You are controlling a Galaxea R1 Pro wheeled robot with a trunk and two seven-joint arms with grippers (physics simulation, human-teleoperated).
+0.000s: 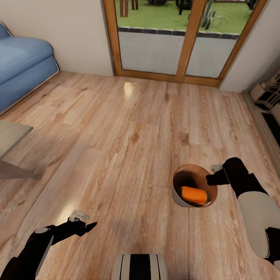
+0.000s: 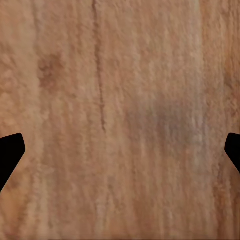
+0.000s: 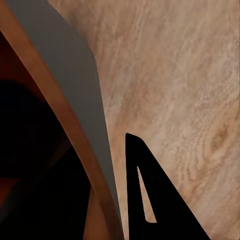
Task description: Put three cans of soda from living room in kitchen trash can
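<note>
Plank floor (image 1: pixel 128 147) under sofa (image 1: pixel 23 70) and low table (image 1: pixel 11 140)

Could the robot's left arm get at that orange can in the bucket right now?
Probably yes. The left gripper is open over bare floor, nothing between it and the tash can, whose open top exposes the orange can.

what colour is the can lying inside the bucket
Orange; the can of soda lies inside the trash can, best seen in the head view.

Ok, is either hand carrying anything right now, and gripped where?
The right hand holds the trash can by its rim, one finger outside the wall, an orange soda can lying inside. The left hand is open and holds nothing.
</note>
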